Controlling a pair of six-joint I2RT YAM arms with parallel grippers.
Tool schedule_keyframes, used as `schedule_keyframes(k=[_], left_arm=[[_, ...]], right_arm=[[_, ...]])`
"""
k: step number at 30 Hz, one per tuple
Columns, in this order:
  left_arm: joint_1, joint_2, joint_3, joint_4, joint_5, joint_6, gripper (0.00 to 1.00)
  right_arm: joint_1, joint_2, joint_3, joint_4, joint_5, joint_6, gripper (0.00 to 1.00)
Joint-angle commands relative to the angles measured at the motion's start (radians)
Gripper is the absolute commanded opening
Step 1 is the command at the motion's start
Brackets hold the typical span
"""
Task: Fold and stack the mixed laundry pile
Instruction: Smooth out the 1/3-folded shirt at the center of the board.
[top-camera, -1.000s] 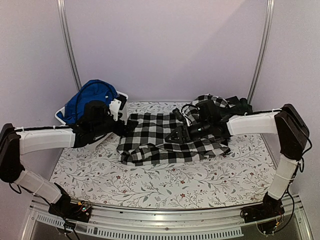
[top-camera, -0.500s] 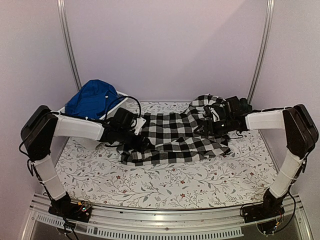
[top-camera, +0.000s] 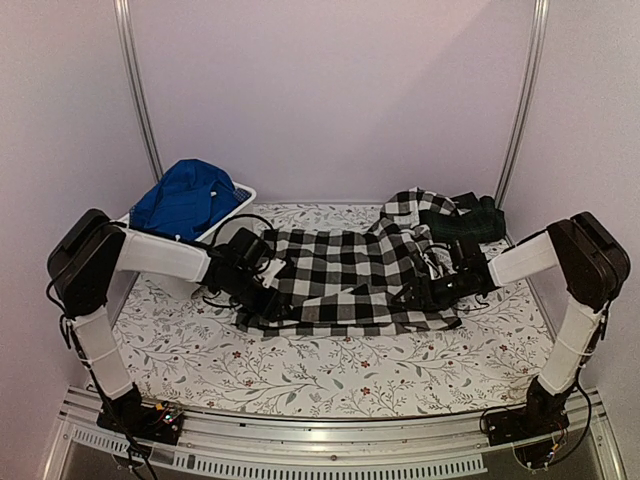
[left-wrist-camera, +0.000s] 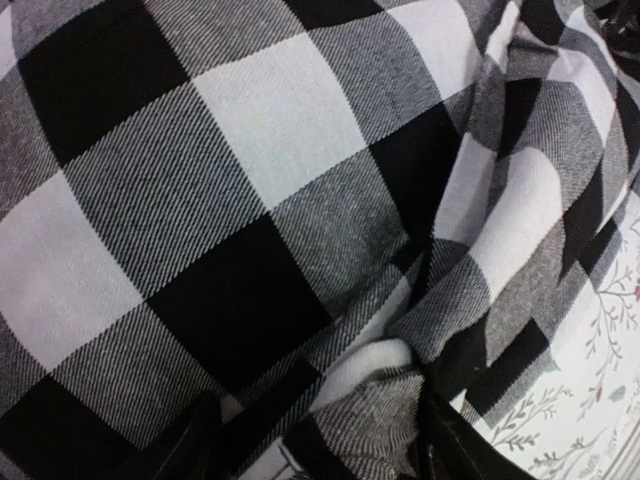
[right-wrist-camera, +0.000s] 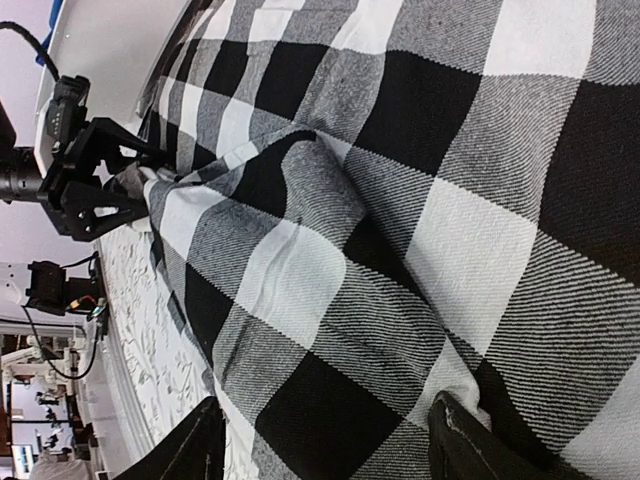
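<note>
The black-and-white checked shirt (top-camera: 340, 275) lies spread across the middle of the table. It fills the left wrist view (left-wrist-camera: 250, 200) and the right wrist view (right-wrist-camera: 420, 180). My left gripper (top-camera: 268, 290) is low at the shirt's left edge. Its jaws stand partly open, with a bunched fold between them (left-wrist-camera: 315, 450). My right gripper (top-camera: 420, 290) is at the shirt's right side, with its jaws partly open over a raised fold. The bright blue garment (top-camera: 185, 195) sits in the tub. The dark tartan garment (top-camera: 480, 215) lies at the back right.
A white plastic tub (top-camera: 232, 203) stands at the back left, holding the blue garment. The floral tablecloth (top-camera: 330, 365) shows along the front. Metal posts rise at the back left (top-camera: 135, 90) and back right (top-camera: 520, 100). My left arm shows in the right wrist view (right-wrist-camera: 80, 170).
Both grippers have moved toward the front. The checked shirt's front edge has come nearer. The right arm has dropped away from the tartan garment.
</note>
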Motion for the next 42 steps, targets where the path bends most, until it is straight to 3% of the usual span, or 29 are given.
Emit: schedule_keyframes(k=[1, 6, 10, 15, 20, 24, 30, 36, 42], left_arm=[[0.012, -0.07, -0.049, -0.148, 0.018, -0.024, 0.65], [0.04, -0.116, -0.046, -0.148, 0.007, -0.018, 0.66], [0.04, -0.121, -0.011, -0.149, -0.004, 0.003, 0.67], [0.041, -0.138, 0.008, -0.158, -0.036, 0.045, 0.68], [0.05, -0.175, -0.014, -0.155, -0.074, 0.068, 0.65], [0.053, -0.214, -0.047, -0.135, -0.071, 0.077, 0.53], [0.052, -0.227, -0.058, -0.129, -0.034, 0.087, 0.38], [0.05, -0.227, -0.046, -0.119, -0.046, 0.095, 0.55], [0.061, -0.18, 0.035, -0.119, -0.134, 0.079, 0.61]], right_arm=[[0.013, -0.134, -0.133, -0.105, -0.075, 0.083, 0.69], [-0.061, -0.362, -0.081, -0.22, -0.009, 0.081, 0.72], [-0.147, -0.461, -0.069, -0.334, 0.16, 0.067, 0.62], [-0.191, -0.474, -0.112, -0.347, 0.239, 0.041, 0.48], [-0.192, -0.397, -0.149, -0.298, 0.155, 0.032, 0.41], [-0.191, -0.408, -0.168, -0.266, 0.054, 0.016, 0.44], [-0.192, -0.489, -0.199, -0.294, 0.094, 0.03, 0.64], [-0.25, -0.483, -0.135, -0.231, 0.237, 0.065, 0.63], [-0.303, -0.28, 0.06, -0.219, 0.405, 0.016, 0.56]])
